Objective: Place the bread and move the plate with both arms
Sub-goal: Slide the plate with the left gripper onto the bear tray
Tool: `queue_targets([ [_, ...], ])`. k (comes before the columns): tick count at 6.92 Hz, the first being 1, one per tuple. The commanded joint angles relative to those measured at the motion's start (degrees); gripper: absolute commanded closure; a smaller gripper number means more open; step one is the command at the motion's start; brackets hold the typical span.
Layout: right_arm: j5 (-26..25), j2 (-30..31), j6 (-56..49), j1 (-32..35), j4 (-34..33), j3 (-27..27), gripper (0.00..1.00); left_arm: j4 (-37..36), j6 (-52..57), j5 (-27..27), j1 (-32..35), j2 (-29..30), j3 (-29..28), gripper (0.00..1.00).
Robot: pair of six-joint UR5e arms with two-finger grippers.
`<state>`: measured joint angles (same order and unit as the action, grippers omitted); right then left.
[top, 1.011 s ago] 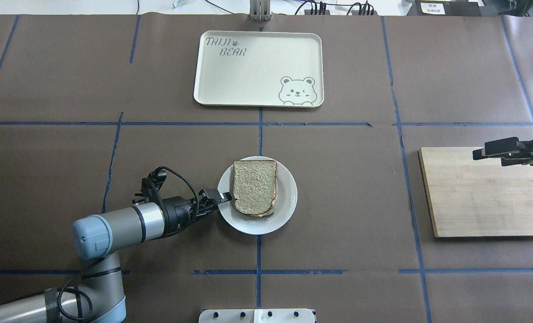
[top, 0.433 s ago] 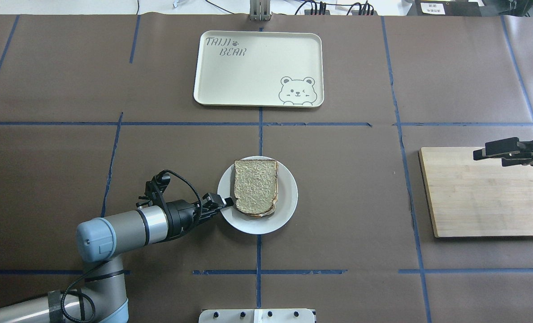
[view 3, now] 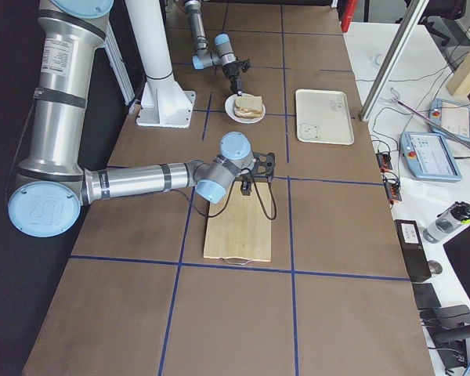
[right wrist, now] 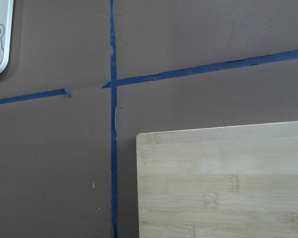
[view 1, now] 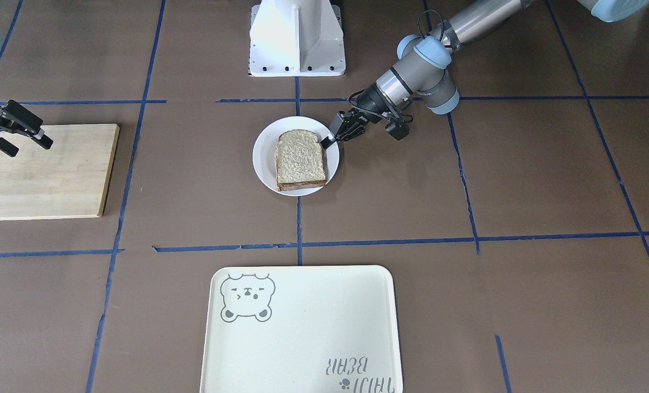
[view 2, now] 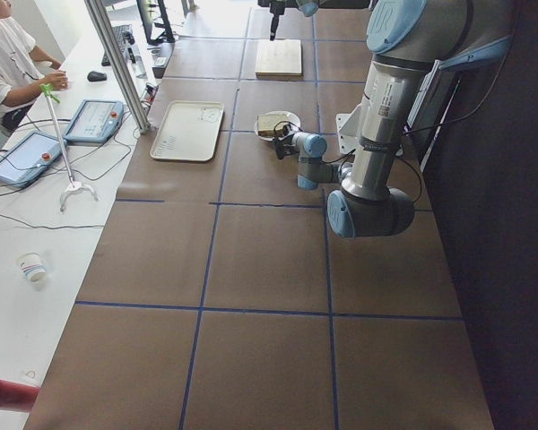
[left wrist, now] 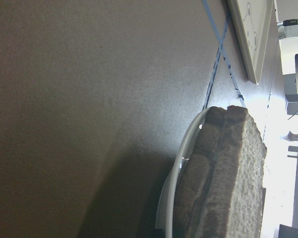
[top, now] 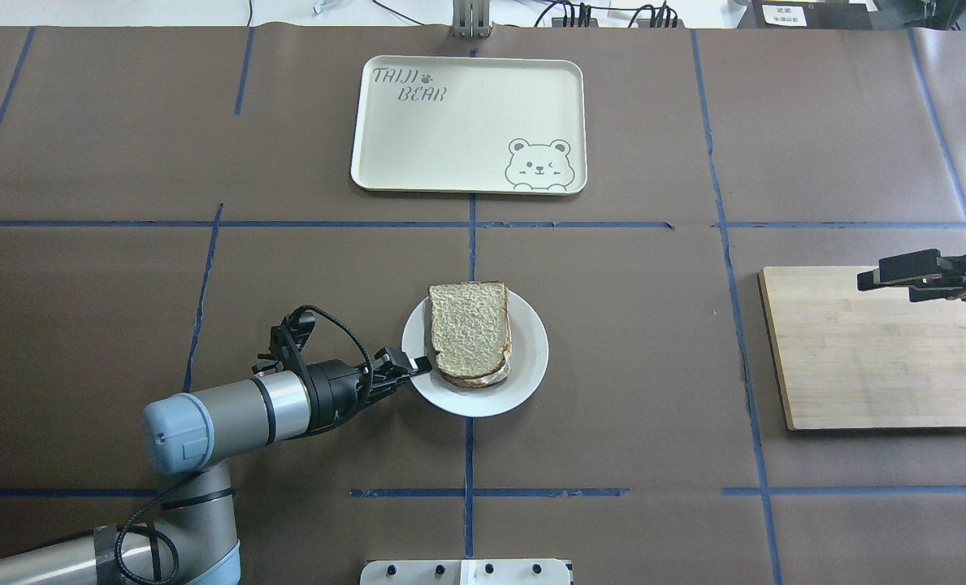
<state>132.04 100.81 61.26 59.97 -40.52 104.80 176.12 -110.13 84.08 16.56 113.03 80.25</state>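
The bread [top: 470, 329] is a plain tan slice with a dark crust. It lies on another layer on the small white plate [top: 525, 357] at the table's middle. My left gripper [top: 419, 366] is shut on the plate's left rim. It also shows in the front-facing view [view 1: 327, 143], next to the bread [view 1: 299, 158] and plate [view 1: 261, 155]. The left wrist view shows the plate rim [left wrist: 171, 198] and the bread [left wrist: 223, 173] up close. My right gripper [top: 885, 286] is open and empty above the wooden board.
A cream tray with a bear drawing [top: 466, 122] lies at the far middle. A pale wooden board [top: 881, 357] lies at the right. The white robot base [view 1: 297, 38] stands at the near edge. Blue tape lines cross the brown table cover.
My left gripper has moved slightly to the right and closed on the plate rim, and the plate with the bread has shifted slightly right. The right arm has not moved.
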Motion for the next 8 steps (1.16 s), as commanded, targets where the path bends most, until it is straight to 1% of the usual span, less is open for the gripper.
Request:
queue_targets([
  [1,0.0,0.0,0.0,0.0,0.0,0.0,0.0,1.3,-0.1,-1.6,1.4,1.2,0.5,0.93],
  [3,-0.1,0.2,-0.1,0.1,0.0,0.1,0.0,1.0,-0.6,-1.6,6.5,3.3,0.2,0.93],
  [4,0.1,0.7,-0.1,0.1,0.3,0.1,0.0,0.6,-2.2,-1.5,9.0,3.7,-1.4,0.93],
  [5,0.1,0.7,-0.1,0.2,0.4,0.1,0.0,0.5,-2.5,-1.5,11.0,7.7,-6.5,0.93],
  [6,0.1,1.2,-0.1,0.2,0.5,0.4,0.0,0.5,-3.9,-1.5,12.3,13.0,-14.7,0.93],
  [7,0.1,2.1,-0.1,0.1,0.5,1.6,0.0,0.5,-5.9,-1.4,14.3,18.6,-21.4,0.93],
  [8,0.1,2.3,-0.1,0.2,0.5,1.7,0.0,0.3,-8.3,-1.3,15.9,24.0,-28.8,0.93],
])
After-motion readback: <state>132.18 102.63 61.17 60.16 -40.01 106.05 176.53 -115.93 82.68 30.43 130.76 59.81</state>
